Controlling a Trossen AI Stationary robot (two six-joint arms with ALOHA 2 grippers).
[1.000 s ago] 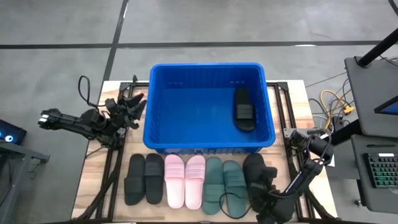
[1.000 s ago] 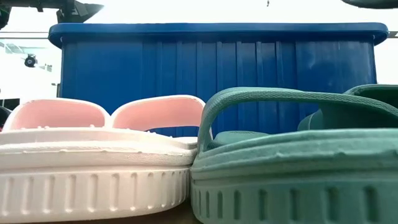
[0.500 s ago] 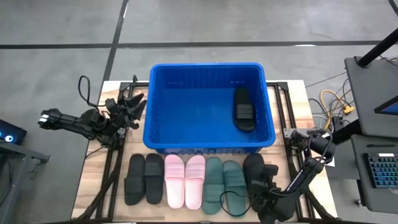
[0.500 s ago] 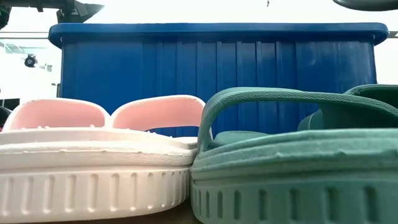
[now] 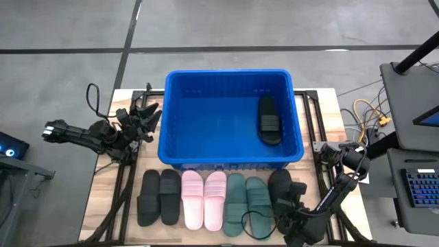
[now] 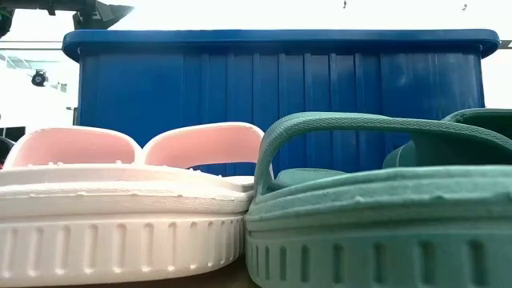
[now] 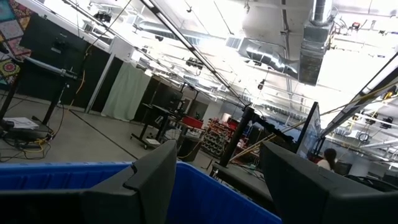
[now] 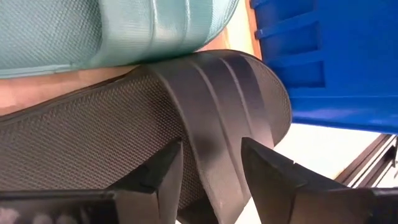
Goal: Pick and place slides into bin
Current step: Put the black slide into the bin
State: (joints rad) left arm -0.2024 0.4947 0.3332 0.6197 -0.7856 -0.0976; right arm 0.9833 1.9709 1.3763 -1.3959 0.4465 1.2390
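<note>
The blue bin (image 5: pixel 230 73) stands mid-table with one black slide (image 5: pixel 269 121) lying on its floor at the right. Along the near edge, resting on their soles, lie two black slides (image 5: pixel 159 197), two pink slides (image 5: pixel 204 200), two green slides (image 5: pixel 247 200) and one more black slide (image 5: pixel 280 186). My right gripper (image 5: pixel 288 208) is open, low over this last slide. Its fingers stand on either side of the ribbed strap (image 8: pixel 214 118). My left gripper (image 5: pixel 147 115) is open and empty beside the bin's left wall. My right gripper has its fingers (image 8: pixel 163 169) on either side of the black slide's ribbed strap (image 8: pixel 217 155), near the slide's outer side. I cannot tell whether they touch it. The slide lies flat on the table.
The bin's near wall (image 6: pixel 280 80) rises right behind the row of slides. The pink slides (image 6: pixel 120 200) and the green slides (image 6: pixel 376 208) fill the low view. Cables and a keyboard lie off the table's right side (image 5: pixel 418 189). The left wrist view shows the bin's rim (image 7: pixel 205 180) below the room.
A dark part of an arm at the top right of the low view has drifted out of the picture. The slides and the bin have kept still.
</note>
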